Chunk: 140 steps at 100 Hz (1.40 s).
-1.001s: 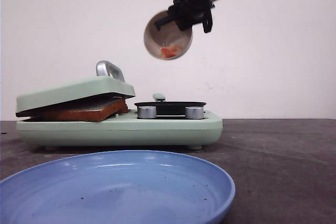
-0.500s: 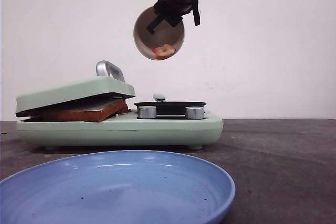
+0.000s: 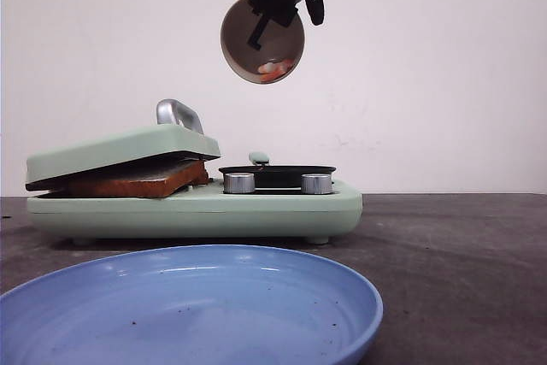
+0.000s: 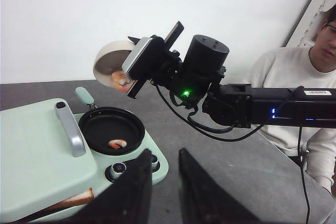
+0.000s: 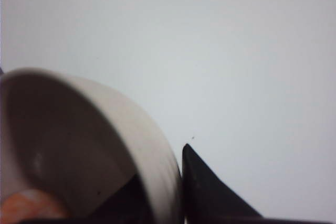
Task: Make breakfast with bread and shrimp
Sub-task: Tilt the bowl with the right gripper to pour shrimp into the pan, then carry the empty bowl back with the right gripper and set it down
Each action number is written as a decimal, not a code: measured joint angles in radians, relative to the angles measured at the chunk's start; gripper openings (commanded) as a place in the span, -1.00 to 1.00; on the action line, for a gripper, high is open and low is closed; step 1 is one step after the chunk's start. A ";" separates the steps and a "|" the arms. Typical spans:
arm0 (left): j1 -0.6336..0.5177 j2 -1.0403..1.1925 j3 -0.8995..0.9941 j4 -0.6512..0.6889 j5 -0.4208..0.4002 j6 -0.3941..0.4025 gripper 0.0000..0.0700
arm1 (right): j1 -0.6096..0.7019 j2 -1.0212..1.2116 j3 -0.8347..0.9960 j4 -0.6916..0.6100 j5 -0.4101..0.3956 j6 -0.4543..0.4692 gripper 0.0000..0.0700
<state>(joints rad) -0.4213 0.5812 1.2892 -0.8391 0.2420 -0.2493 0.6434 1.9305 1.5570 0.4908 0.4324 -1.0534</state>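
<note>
Right gripper (image 3: 278,2) clamped tilted bowl (image 3: 262,40) w/ shrimp (image 3: 272,67) above pan (image 4: 111,130), set below-left; pieces risked overshooting. Left gripper (image 4: 164,182) parted, empty.

Mint-green grill (image 3: 192,203), black pan (image 4: 111,130), orange-white shrimp (image 4: 117,144), cream bowl (image 3: 262,39), plain blue plate (image 3: 192,309), golden-brown bread (image 3: 137,179), dark grey bench (image 3: 444,245).

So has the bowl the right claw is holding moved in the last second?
Yes. In the front view the small bowl has shifted slightly up, staying above the pan between the two knobs of the breakfast maker.
</note>
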 measured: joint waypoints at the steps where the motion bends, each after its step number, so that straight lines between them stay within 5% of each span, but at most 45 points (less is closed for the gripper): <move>1: 0.000 0.000 0.000 0.000 0.000 0.000 -0.97 | 0.000 0.000 0.000 0.003 0.003 -0.004 -1.00; 43: 0.000 0.000 0.000 0.000 0.000 0.000 -0.97 | 0.004 0.000 0.029 0.036 0.019 -0.055 -1.00; 63: 0.000 0.000 0.000 0.000 0.000 0.000 -0.97 | -0.018 -0.020 0.046 -0.159 0.074 0.156 -0.99; 80: 0.000 0.000 0.000 0.000 0.000 0.000 -0.97 | -0.103 -0.067 0.111 -0.491 -0.043 0.516 -0.99; 108: 0.000 0.000 0.000 0.006 0.000 0.000 -0.97 | -0.368 -0.126 0.163 -0.986 -0.477 1.080 -0.99; 122: 0.000 0.000 0.000 0.008 0.000 -0.001 -0.97 | -0.506 -0.126 0.143 -1.270 -0.602 1.168 -0.99; 140: 0.000 0.001 0.000 0.012 0.000 -0.001 -0.97 | -0.635 -0.126 -0.009 -1.324 -0.692 1.175 -0.99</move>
<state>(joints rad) -0.4213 0.5819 1.2892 -0.8272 0.2420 -0.2501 0.0082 1.8050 1.5478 -0.8333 -0.2592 0.1211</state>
